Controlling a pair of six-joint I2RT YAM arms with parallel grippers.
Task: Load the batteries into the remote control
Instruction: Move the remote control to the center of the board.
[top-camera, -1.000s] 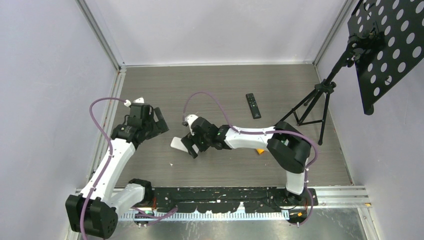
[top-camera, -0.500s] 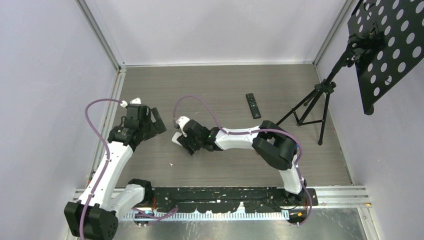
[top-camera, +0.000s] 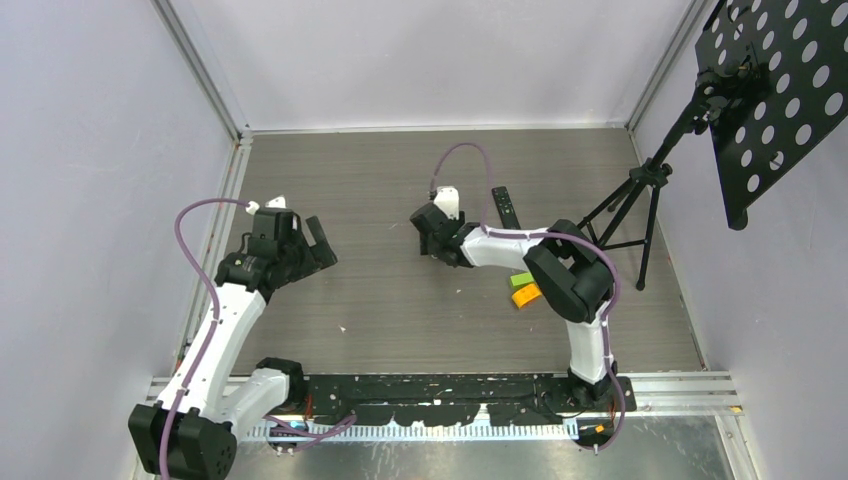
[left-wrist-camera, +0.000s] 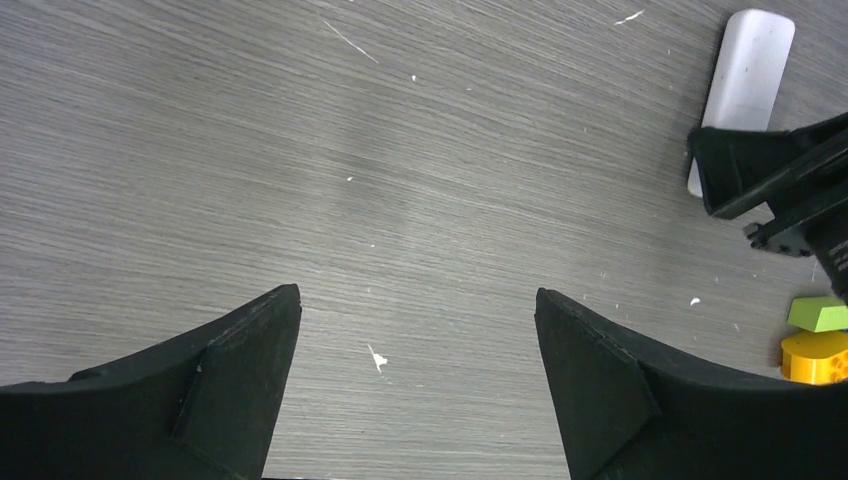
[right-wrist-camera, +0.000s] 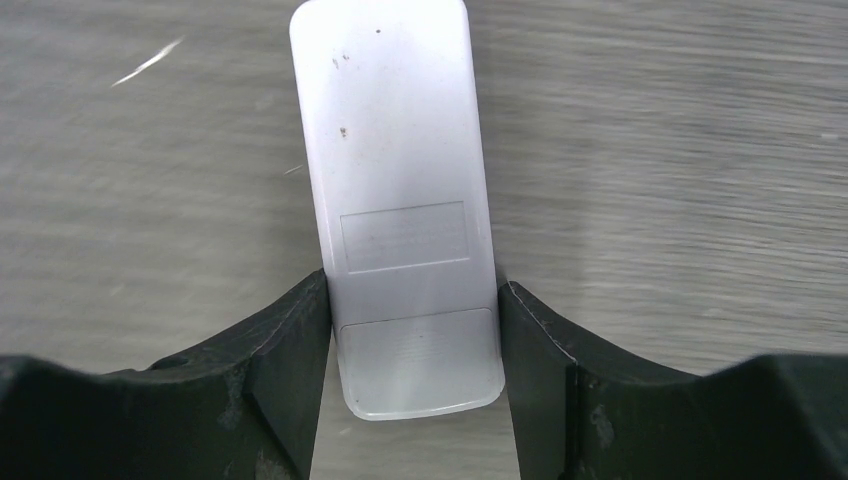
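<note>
A white remote control (right-wrist-camera: 405, 190) lies back side up between my right gripper's jaws, its battery cover nearest the camera. My right gripper (right-wrist-camera: 412, 290) is shut on its sides, just above the grey floor. In the top view the right gripper (top-camera: 428, 235) sits mid-table and hides the remote. The left wrist view shows the white remote (left-wrist-camera: 745, 85) sticking out past the right gripper (left-wrist-camera: 775, 185). A black remote (top-camera: 506, 211) lies just right of it. My left gripper (top-camera: 318, 241) is open and empty at the left, over bare floor (left-wrist-camera: 418, 295). No batteries are in view.
A green block (top-camera: 521, 280) and an orange block (top-camera: 528, 295) lie under the right forearm, also in the left wrist view (left-wrist-camera: 818, 313). A black tripod (top-camera: 630, 205) with a perforated panel (top-camera: 775, 90) stands at the right. Walls enclose the table.
My right gripper has carried the white remote from the left-centre of the table to the right and farther back, close to the black remote. The blocks are now uncovered. The left arm barely moved.
</note>
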